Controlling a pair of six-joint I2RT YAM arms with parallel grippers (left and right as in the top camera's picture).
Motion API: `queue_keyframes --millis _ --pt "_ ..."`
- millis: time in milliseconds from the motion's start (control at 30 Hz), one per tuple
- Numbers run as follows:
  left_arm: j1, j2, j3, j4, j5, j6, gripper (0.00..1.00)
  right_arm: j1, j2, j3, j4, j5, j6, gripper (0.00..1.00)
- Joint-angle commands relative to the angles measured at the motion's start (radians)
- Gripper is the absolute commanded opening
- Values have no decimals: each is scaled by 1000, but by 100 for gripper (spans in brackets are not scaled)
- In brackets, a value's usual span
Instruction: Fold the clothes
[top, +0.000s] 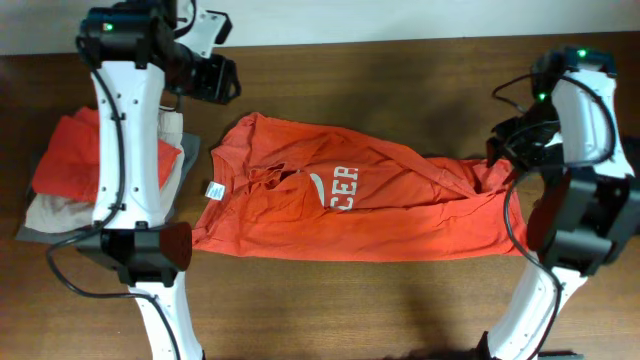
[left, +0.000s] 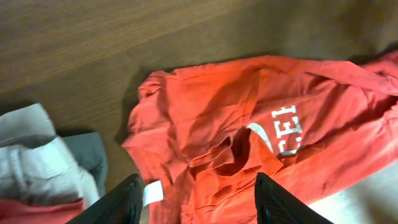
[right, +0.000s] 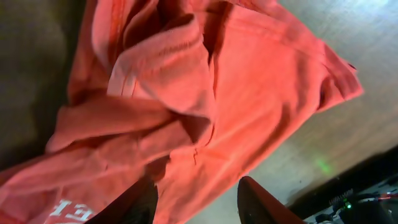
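Note:
The orange-red T-shirt (top: 350, 205) lies spread and wrinkled across the middle of the wooden table, with white "CER" lettering (top: 343, 187), a swoosh and a small white neck label (top: 213, 190). My left gripper (top: 213, 78) hovers open and empty above the shirt's collar end; in the left wrist view its fingers (left: 199, 205) frame the shirt (left: 249, 124) and the label (left: 152, 193). My right gripper (top: 503, 148) is open over the shirt's rumpled right end; in the right wrist view its fingers (right: 196, 202) straddle the fabric edge (right: 205, 112) without clamping it.
A pile of other garments (top: 70, 165) sits at the table's left: an orange-red one on top, beige and grey beneath. It also shows in the left wrist view (left: 37, 162). Both arm bases stand at the front corners. Bare wood (top: 380, 70) lies behind the shirt.

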Motion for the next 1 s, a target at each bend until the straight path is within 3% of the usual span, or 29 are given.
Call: queue_keyframes --millis 0,300,333,433,533,700,967 --pt "-4 -26 16 2 22 20 58 2 34 -13 21 13 -15 47" --pt "-4 -26 16 1 22 20 58 -26 39 -191 181 81 -30 47" --pt "-4 -26 16 1 22 20 58 -27 39 -218 205 80 -31 44" --pt "-4 -26 16 -3 22 20 58 -39 39 -245 206 105 -31 17" --pt "-4 -26 16 -6 22 20 58 -63 14 -243 177 172 -25 12" --pt "-6 -26 16 -6 22 20 58 -92 -63 -243 135 221 -56 13" --pt "-6 -31 16 -14 18 23 58 -90 -206 -243 182 -19 -306 38"
